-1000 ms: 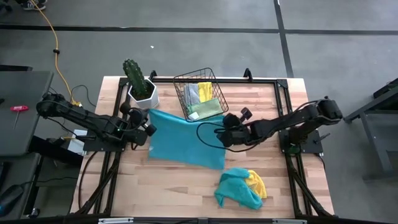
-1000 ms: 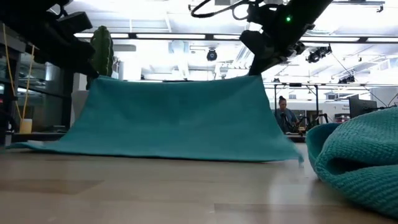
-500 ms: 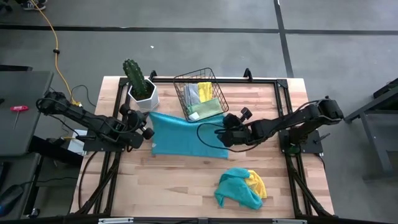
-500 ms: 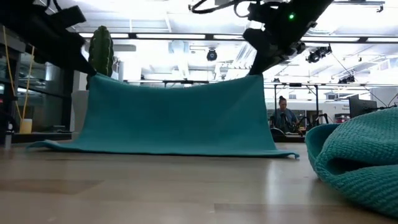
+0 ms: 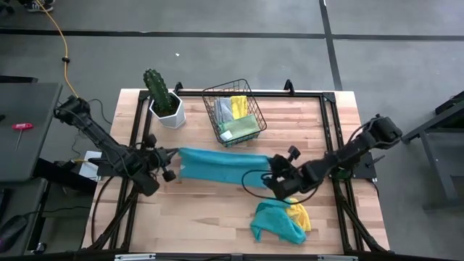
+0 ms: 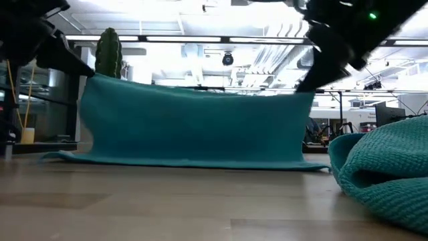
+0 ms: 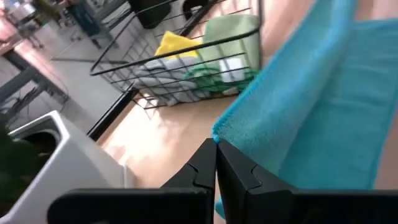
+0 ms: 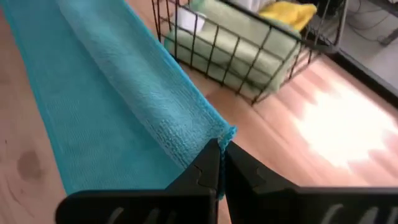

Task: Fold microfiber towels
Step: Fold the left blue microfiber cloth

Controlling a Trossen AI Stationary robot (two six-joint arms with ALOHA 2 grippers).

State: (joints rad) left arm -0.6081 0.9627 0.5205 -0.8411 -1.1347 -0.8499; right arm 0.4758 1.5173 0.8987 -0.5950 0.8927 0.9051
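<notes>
Near edge of tabletop (image 5: 217, 217): loose heap, teal cloth (image 5: 274, 221) over yellow cloth (image 5: 300, 214), unfolded.

Mid: teal towel (image 5: 221, 164) held up, long axis left–right, lower edge trailing on wood. Left gripper (image 5: 172, 154) clenched on left corner, right gripper (image 5: 276, 170) clenched on right corner. Fold likely goes forward over trailing half.

Far: wire basket (image 5: 233, 110) holds green, yellow, grey cloths. Cactus pot (image 5: 165, 105) beside.
</notes>
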